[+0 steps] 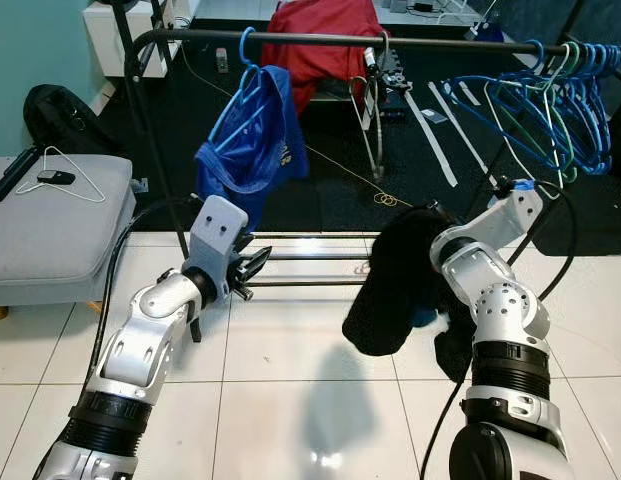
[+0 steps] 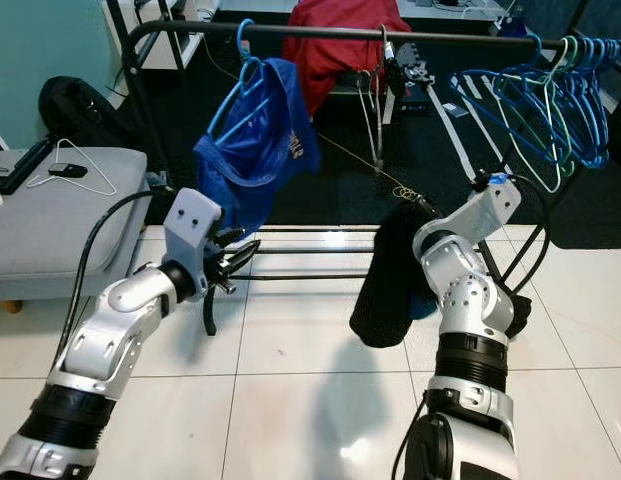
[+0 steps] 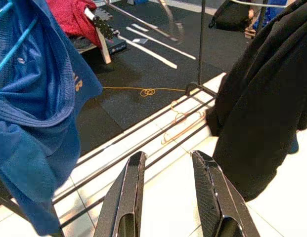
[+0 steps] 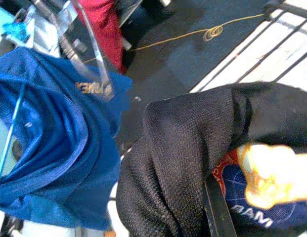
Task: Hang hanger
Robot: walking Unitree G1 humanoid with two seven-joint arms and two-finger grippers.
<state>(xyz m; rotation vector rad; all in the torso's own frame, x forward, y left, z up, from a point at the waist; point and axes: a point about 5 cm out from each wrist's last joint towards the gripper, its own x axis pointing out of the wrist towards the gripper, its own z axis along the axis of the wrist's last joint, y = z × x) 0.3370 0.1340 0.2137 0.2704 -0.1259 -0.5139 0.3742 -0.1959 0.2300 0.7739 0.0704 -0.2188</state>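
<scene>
A black clothes rail (image 1: 410,40) crosses the top of the view. From it hangs a blue shirt (image 1: 255,140) on a blue hanger (image 1: 246,48). A black garment (image 1: 395,285) dangles below the rail at centre right, bunched around my right wrist. My right gripper is buried in its folds; one black finger (image 4: 218,205) shows against the cloth, next to a blue and red patch (image 4: 242,197). My left gripper (image 1: 255,268) is open and empty, below the blue shirt and left of the black garment, with both fingers (image 3: 131,192) apart.
Several empty blue and green hangers (image 1: 550,110) crowd the rail's right end. The rack's low bars (image 1: 310,258) run along the floor. A grey ottoman (image 1: 80,240) with a white wire hanger (image 1: 65,180) stands at left. A red garment (image 1: 320,40) lies behind the rail.
</scene>
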